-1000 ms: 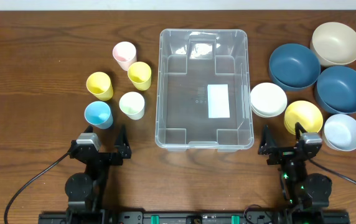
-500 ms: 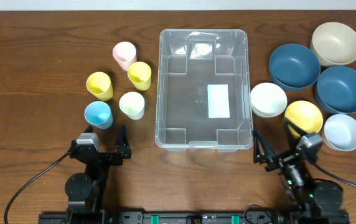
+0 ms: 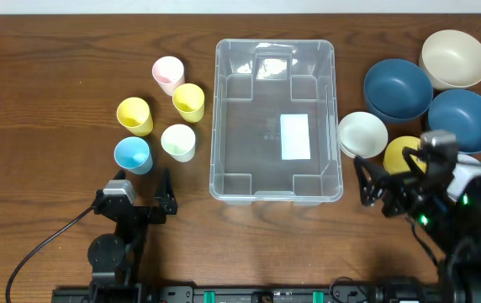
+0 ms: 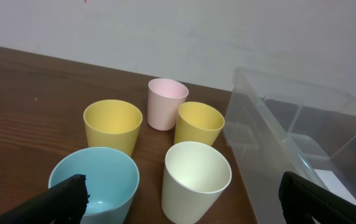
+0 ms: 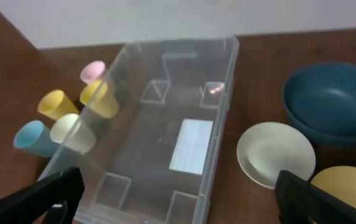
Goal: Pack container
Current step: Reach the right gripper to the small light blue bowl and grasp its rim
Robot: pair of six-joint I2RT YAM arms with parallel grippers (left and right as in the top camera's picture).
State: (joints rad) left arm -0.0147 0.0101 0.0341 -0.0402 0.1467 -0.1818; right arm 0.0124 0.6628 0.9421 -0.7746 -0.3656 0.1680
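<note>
The clear plastic container [image 3: 218,118] stands empty in the middle of the table, a white label on its base. My left gripper [image 3: 140,187] hangs open above the table near the front edge, just in front of the light blue cup [image 3: 132,155] and the cream cup [image 3: 178,141]. In the left wrist view the gripper [image 4: 184,196] has both cups between its wide-apart fingers, and the container [image 4: 277,118] lies to the right. My right gripper [image 3: 386,187] hangs open above the table to the right of the container. In the right wrist view it [image 5: 181,193] looks down on the container [image 5: 165,124] and holds nothing.
Left of the container stand a pink cup [image 3: 168,74] and two yellow cups [image 3: 188,102] [image 3: 134,116]. To the right are a white bowl [image 3: 363,134], two dark blue bowls [image 3: 398,88] [image 3: 462,119], a beige bowl [image 3: 454,59] and a yellow bowl [image 3: 404,151] partly under my right arm.
My right arm has risen from the front edge and moved toward the bowls, now covering part of the yellow bowl and the pale blue one. The left arm has not moved.
</note>
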